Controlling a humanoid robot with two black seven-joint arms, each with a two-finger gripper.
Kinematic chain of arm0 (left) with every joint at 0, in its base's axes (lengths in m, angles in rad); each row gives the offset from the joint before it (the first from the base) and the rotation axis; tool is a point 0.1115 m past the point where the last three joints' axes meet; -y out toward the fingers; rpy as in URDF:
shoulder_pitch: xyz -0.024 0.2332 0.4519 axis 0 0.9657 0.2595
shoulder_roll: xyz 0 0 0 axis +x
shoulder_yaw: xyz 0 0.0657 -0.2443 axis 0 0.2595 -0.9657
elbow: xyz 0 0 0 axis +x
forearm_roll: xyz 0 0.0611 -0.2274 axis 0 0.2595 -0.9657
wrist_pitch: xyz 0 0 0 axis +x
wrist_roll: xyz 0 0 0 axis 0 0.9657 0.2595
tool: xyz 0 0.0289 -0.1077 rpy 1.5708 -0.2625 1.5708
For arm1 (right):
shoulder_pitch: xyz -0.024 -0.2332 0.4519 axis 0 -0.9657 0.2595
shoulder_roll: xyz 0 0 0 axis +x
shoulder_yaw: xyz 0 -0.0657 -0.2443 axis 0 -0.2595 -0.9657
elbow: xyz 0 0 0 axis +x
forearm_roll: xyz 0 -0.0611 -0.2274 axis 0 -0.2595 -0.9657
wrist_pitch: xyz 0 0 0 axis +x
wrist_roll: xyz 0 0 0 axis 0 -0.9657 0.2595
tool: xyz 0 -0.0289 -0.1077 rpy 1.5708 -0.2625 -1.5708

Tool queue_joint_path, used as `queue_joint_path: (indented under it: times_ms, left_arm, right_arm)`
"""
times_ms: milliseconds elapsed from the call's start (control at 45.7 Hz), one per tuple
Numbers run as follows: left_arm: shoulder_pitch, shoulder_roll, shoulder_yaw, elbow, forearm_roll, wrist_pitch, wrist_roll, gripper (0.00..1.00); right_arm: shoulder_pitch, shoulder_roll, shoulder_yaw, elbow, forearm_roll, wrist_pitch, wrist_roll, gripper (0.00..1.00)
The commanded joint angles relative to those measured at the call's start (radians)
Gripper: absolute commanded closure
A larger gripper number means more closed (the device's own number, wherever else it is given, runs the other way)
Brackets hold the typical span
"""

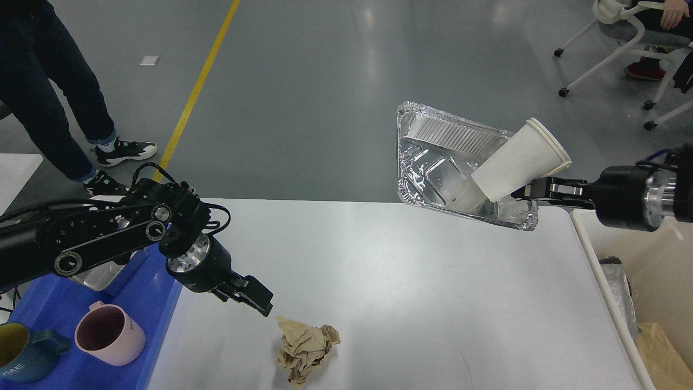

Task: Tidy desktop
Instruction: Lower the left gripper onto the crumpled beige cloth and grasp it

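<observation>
The white desktop (406,281) fills the lower view. A crumpled brown paper ball (306,349) lies on it near the front edge. My left gripper (259,300) hovers just left of and slightly above the ball; its dark fingers overlap, so I cannot tell their state. My right gripper (524,193) is shut on the near rim of a foil tray (433,162), holding it tilted in the air over the desktop's far right corner. A white paper cup (517,160) leans inside the tray.
A blue tray (43,309) at the left holds a steel box (95,276) partly hidden by my left arm, a pink mug (108,333) and a teal mug (21,352). A cream bin (587,246) stands at the right edge. A person's legs (48,108) stand far left.
</observation>
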Motion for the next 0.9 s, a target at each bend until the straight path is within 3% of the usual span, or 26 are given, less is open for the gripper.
queue_joint_path:
  times_ms: [0, 285, 525, 876]
  left_arm:
    - [0.024, -0.046, 0.003, 0.016, 0.006, 0.0, 0.021, 0.0]
    - [0.098, -0.225, 0.011, 0.177, 0.044, 0.0, 0.022, 0.0]
    - [0.116, -0.37, 0.009, 0.303, 0.041, 0.056, 0.021, 0.0]
    - [0.158, -0.445, 0.012, 0.334, 0.083, 0.13, 0.024, 0.02]
  right_arm:
    - [0.0, -0.001, -0.001, -0.001, 0.0, 0.0, 0.0, 1.0]
    - [0.0, -0.004, -0.001, -0.001, 0.0, 0.002, 0.0, 1.0]
    - [-0.006, -0.004, 0.001, -0.001, 0.0, 0.005, 0.0, 1.0]
    - [-0.008, -0.015, 0.006, -0.001, 0.0, 0.003, 0.0, 1.0]
